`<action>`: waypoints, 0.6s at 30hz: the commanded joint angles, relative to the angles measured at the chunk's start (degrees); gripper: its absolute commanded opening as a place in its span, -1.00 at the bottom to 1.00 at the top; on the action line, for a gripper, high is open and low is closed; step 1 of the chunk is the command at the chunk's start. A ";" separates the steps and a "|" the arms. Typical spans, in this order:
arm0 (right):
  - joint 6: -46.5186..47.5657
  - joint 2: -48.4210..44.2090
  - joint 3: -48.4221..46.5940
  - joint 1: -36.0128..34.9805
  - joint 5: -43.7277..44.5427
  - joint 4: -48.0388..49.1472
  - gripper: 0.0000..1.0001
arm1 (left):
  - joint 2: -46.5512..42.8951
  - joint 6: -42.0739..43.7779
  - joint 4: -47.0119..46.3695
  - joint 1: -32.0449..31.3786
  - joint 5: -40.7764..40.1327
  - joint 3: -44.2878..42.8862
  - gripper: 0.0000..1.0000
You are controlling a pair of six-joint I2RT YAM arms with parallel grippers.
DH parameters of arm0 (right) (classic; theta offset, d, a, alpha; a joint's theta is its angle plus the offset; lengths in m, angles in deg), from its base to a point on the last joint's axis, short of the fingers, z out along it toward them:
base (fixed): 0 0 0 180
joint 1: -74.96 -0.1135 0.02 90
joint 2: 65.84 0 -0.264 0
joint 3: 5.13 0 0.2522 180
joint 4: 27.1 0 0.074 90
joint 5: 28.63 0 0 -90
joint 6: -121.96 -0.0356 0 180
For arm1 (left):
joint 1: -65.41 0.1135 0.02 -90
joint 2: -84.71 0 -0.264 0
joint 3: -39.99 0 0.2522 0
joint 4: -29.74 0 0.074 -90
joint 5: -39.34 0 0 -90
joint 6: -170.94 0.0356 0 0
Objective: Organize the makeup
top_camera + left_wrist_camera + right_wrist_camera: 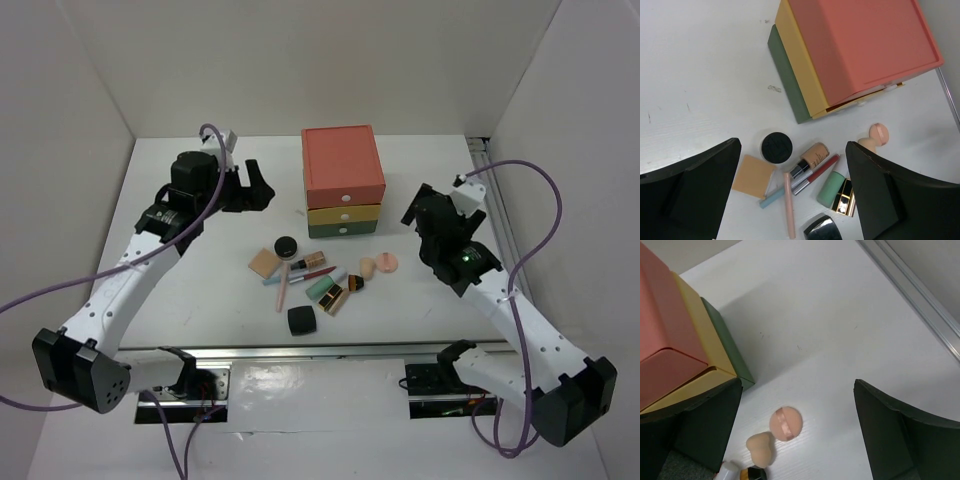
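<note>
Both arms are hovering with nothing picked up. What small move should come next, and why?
Probably move the right gripper left to the front of the drawer box, to open a drawer. Its jaws stand open and empty. The makeup still lies loose on the table, so an open drawer looks like the first thing needed to put it away.

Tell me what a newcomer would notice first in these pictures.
The coral, yellow and green drawer box stands out at the back middle of the white table. Just in front of it lies a loose scatter of makeup, including a black jar, a tan compact and two peach sponges. The left gripper and right gripper flank the box, both open and empty.
</note>
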 commanded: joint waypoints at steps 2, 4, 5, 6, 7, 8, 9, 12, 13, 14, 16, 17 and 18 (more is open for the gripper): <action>1.07 4.67 -1.27 0.24 -0.27 1.61 1.00 | 1.78 1.93 -0.92 -0.26 1.62 -3.86 1.00; 1.07 8.34 -3.81 0.77 -0.88 -0.75 1.00 | 3.45 2.98 -0.92 -0.26 2.57 -5.09 1.00; 1.07 9.59 -4.78 0.77 -0.89 -1.90 1.00 | 4.24 2.98 -0.92 -0.26 4.15 -5.71 1.00; -1.63 10.64 -5.84 0.77 -0.19 -3.39 1.00 | 5.12 2.98 -0.92 -0.26 5.30 -6.41 1.00; -2.96 12.13 -6.72 0.07 1.47 -5.14 1.00 | 6.17 3.59 -0.92 -0.26 6.26 -7.29 1.00; -2.98 12.15 -6.73 -0.72 2.09 -5.77 1.00 | 7.40 3.60 -0.92 -0.26 6.97 -9.56 1.00; -2.98 12.15 -6.73 -3.43 3.06 -5.78 1.00 | 8.63 3.60 -0.40 -0.26 7.93 -10.80 1.00; 1.40 8.20 -3.49 -7.83 1.76 -2.73 0.79 | 13.90 3.60 0.21 -0.79 7.86 -15.98 0.84; 4.29 6.97 -2.43 -9.59 -2.69 -1.40 0.74 | 16.96 4.21 0.83 -1.40 7.33 -17.56 0.84; 4.93 5.31 -1.55 -10.21 -5.43 0.01 0.77 | 18.47 4.21 1.44 -2.10 6.72 -19.06 0.87; 6.42 4.68 0.56 -12.31 -10.27 4.58 0.83 | 21.46 4.21 3.64 -2.81 3.83 -23.80 0.90; 6.43 4.68 0.57 -13.37 -12.21 5.99 0.86 | 22.87 4.21 4.17 -2.81 3.12 -25.39 0.90; 6.43 5.46 1.44 -14.25 -12.23 9.65 0.86 | 25.66 4.21 4.18 -3.60 2.59 -28.19 0.90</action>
